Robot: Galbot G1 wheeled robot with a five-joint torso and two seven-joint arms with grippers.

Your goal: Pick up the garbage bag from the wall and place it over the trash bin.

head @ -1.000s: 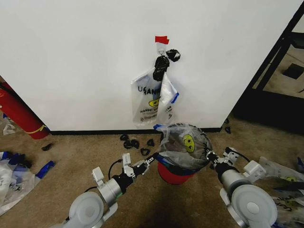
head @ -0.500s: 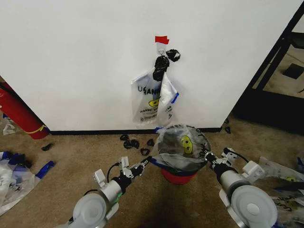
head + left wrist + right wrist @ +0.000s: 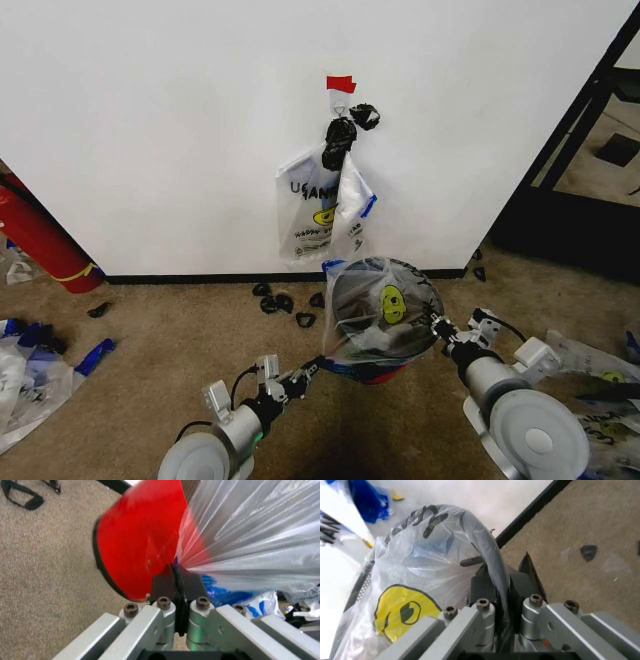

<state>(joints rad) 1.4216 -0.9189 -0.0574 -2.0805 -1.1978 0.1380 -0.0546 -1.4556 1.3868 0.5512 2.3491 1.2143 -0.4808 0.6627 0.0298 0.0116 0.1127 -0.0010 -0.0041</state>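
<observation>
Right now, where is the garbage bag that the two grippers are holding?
In the head view the garbage bag is stretched over the trash bin, low centre-right, just below the bags hanging on the wall, held between the left gripper and right gripper.

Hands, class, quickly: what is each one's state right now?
Left hand: shut on the garbage bag, low beside the trash bin.
Right hand: shut on the garbage bag at the bin's rim.

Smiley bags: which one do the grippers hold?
The garbage bag stretched over the trash bin, pinched by left gripper and right gripper; others hang on the wall.
</observation>
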